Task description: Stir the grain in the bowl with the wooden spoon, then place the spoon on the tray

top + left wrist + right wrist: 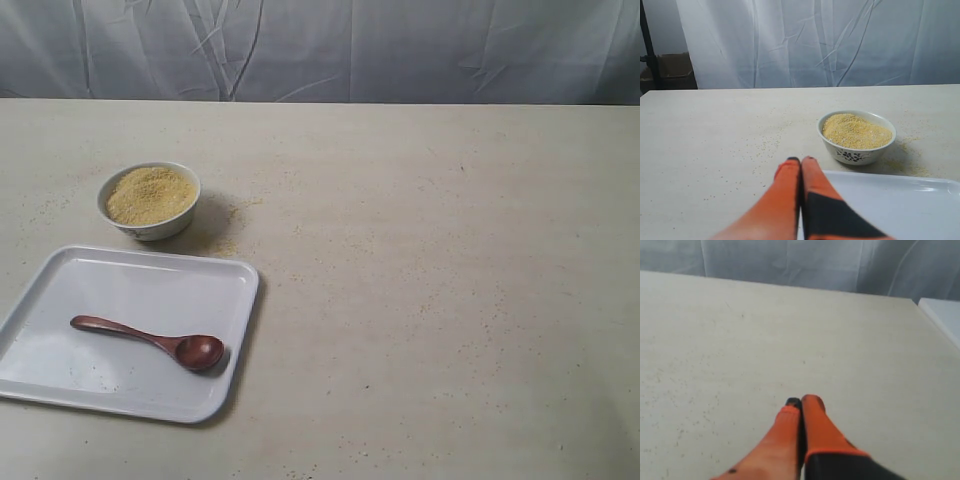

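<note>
The dark reddish-brown wooden spoon (150, 340) lies flat on the white tray (60, 290) at the front left of the table, head toward the right. Behind the tray stands the small white bowl (150, 215) filled with yellowish grain (150, 194). Neither arm shows in the exterior view. In the left wrist view my left gripper (800, 160) is shut and empty, hovering near the tray (900, 200) edge, with the bowl (856, 150) and grain (856, 131) a little beyond it. My right gripper (801, 401) is shut with nothing in it, over bare table.
Scattered grains (225, 240) lie on the table beside the bowl. A pale curtain (320, 50) hangs behind the table's far edge. A white surface (942, 315) shows past the table edge in the right wrist view.
</note>
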